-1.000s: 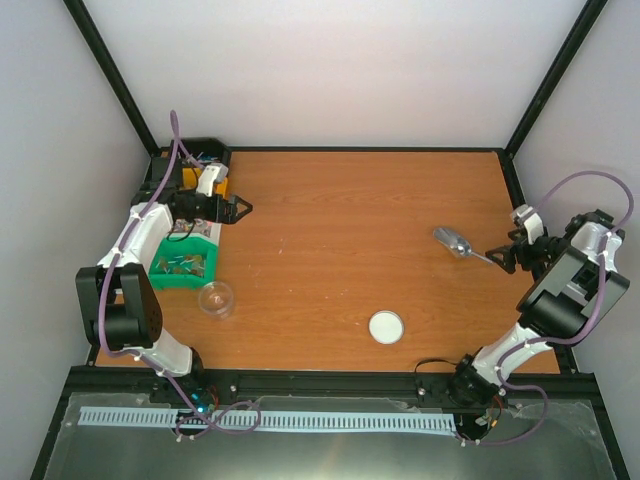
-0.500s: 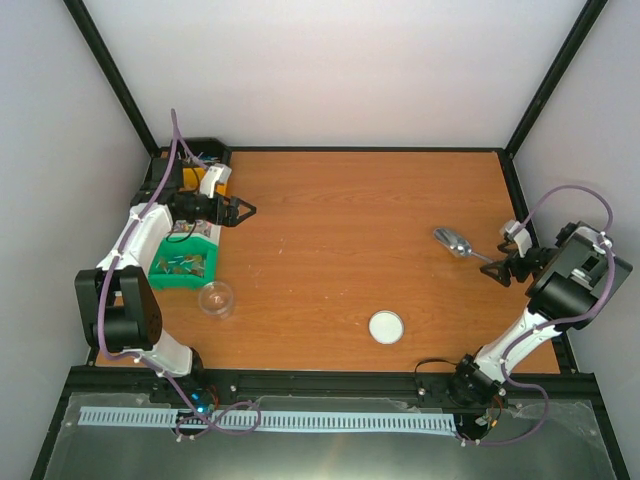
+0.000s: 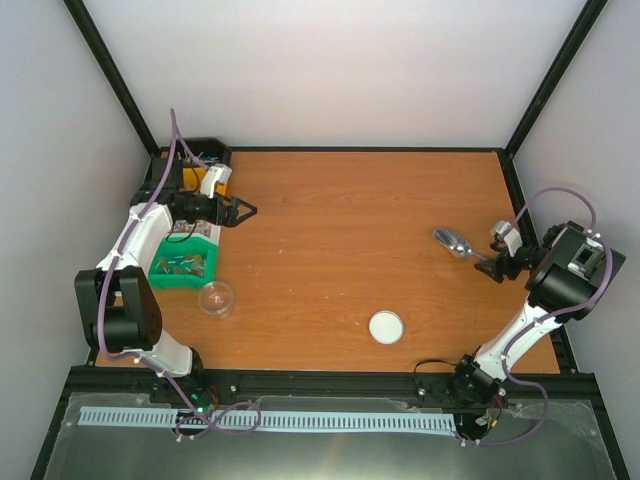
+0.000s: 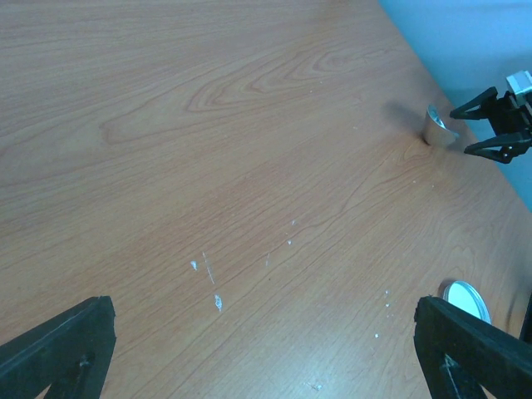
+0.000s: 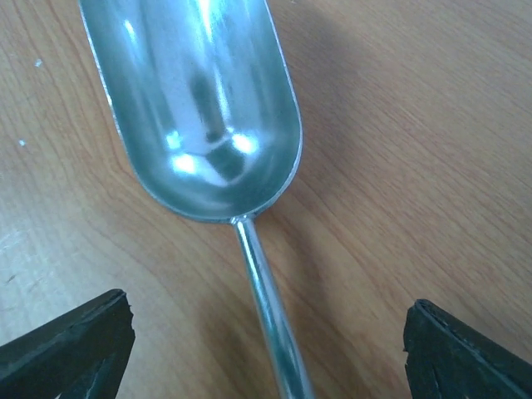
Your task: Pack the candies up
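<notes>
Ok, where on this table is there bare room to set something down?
Biggest bare patch: mid-table, between the left claw and the scoop, running to the far edge. Also the near strip between the jar and the white lid. Crowded: the left edge around the green bin, and by the right claw.

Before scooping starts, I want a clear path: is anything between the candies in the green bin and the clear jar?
Nothing visible does. The jar stands on bare table just beside the near corner of the green bin holding the candies. The scoop and the white disc lie far to the right.
</notes>
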Available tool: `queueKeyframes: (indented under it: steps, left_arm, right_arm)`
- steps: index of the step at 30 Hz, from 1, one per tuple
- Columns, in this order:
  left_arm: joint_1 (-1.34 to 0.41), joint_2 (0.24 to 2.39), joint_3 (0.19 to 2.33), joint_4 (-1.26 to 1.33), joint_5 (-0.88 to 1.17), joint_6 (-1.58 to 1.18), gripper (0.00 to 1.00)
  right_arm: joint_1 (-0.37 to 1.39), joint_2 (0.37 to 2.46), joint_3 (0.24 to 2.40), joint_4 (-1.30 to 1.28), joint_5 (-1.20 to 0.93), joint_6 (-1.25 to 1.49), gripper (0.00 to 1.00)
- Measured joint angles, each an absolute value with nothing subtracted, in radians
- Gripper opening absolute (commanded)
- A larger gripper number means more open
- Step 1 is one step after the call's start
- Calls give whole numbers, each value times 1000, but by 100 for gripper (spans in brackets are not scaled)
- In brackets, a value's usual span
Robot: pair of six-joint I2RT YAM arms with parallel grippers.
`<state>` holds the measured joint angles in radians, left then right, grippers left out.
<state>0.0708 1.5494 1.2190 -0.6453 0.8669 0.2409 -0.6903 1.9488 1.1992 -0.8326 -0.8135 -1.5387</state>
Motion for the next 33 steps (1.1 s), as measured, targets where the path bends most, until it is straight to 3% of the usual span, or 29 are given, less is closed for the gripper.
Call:
queueKeyframes:
  steps: [9, 26, 33]
  left_arm:
    - [71, 1549, 1219, -647, 879, 241, 100]
    - [71, 1549, 1219, -652, 895, 241, 100]
    - [71, 1549, 1220, -653, 895, 248, 100]
  right_arm:
    - [-656, 2022, 1206, -780, -796, -1525, 80]
    - [-648, 2006, 1136, -761, -829, -1596, 25]
    - [-647, 1975, 1112, -777, -805, -1579, 11]
